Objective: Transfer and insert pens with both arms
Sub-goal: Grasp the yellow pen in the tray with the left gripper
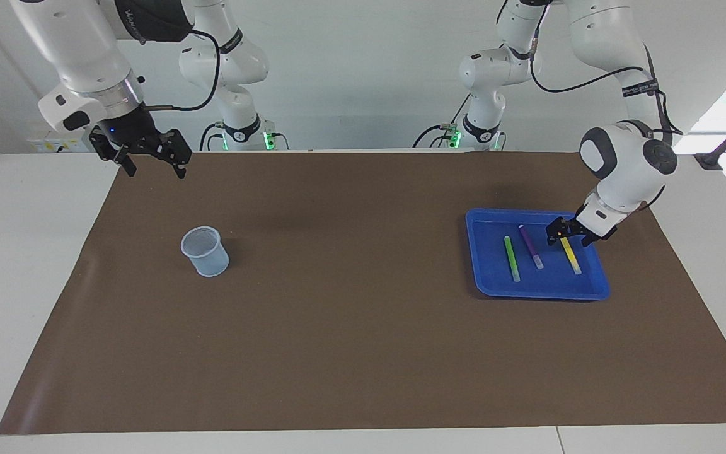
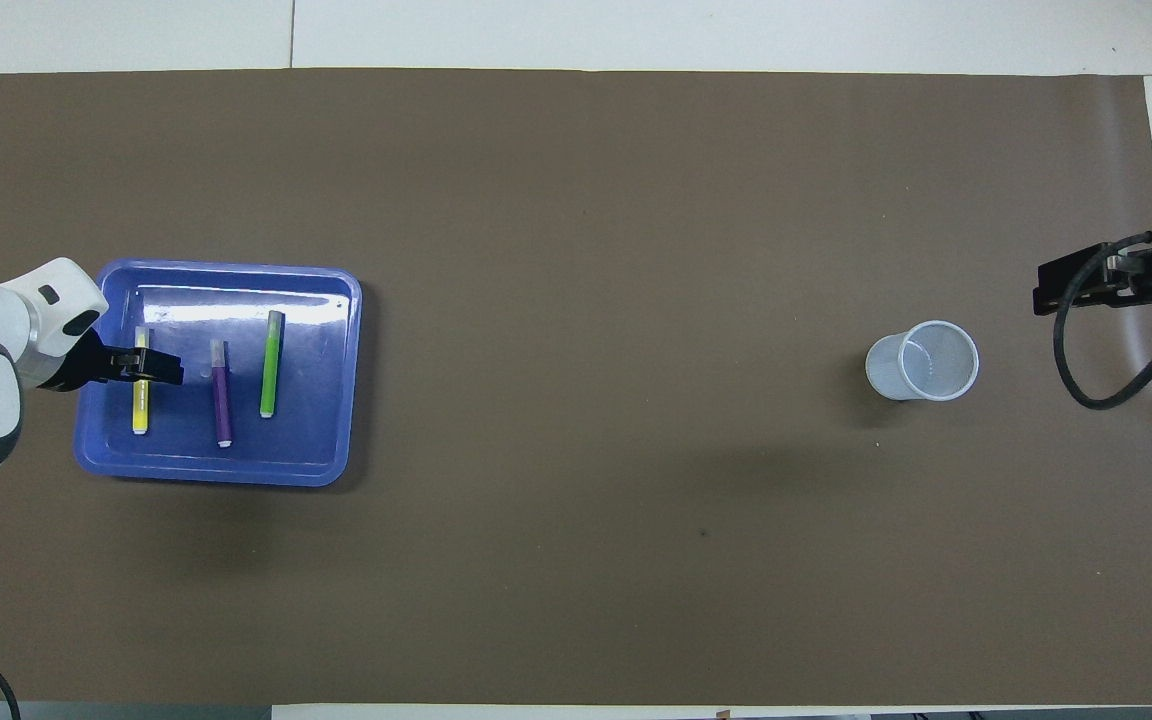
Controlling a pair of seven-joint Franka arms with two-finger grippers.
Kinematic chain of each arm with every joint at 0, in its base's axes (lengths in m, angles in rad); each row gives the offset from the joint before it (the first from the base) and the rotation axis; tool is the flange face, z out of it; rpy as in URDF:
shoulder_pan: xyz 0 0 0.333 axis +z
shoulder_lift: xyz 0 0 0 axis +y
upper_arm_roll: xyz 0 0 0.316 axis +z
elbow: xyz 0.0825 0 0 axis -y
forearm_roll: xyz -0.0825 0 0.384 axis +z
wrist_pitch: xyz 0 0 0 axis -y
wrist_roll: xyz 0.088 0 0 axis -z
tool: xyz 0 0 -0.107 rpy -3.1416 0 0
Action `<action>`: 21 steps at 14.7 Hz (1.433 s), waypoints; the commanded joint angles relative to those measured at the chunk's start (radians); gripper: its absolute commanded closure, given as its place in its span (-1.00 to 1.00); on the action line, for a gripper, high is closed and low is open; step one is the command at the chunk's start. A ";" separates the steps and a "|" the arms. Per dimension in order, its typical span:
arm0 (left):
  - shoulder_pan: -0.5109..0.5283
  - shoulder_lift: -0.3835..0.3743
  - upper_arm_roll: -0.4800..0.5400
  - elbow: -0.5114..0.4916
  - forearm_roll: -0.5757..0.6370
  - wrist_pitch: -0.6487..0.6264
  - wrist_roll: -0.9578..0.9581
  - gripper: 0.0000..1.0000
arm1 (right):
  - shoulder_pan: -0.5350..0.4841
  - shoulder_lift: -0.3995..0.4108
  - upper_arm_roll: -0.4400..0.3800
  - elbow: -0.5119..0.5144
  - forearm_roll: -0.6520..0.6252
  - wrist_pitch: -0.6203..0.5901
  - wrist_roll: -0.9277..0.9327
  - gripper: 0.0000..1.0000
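Observation:
Three pens lie side by side in a blue tray toward the left arm's end of the table: yellow, purple, green. My left gripper is low in the tray, its fingers open and straddling the yellow pen near its middle. My right gripper is open and empty, raised over the mat at the right arm's end, above and beside a translucent cup.
A brown mat covers the table. The cup stands upright on it, empty. The green-lit bases of my two white arms stand at the robots' edge of the table.

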 commanded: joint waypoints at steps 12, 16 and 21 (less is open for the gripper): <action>0.021 0.045 -0.003 -0.017 -0.008 0.084 0.024 -0.77 | -0.013 -0.003 0.007 -0.006 0.003 0.003 -0.008 -1.00; 0.024 0.053 -0.003 -0.019 -0.008 0.086 0.022 -0.66 | -0.013 -0.003 0.007 -0.006 0.003 0.003 -0.008 -1.00; 0.024 0.054 -0.001 -0.019 -0.006 0.084 0.024 0.07 | -0.013 -0.003 0.007 -0.006 0.003 0.003 -0.008 -1.00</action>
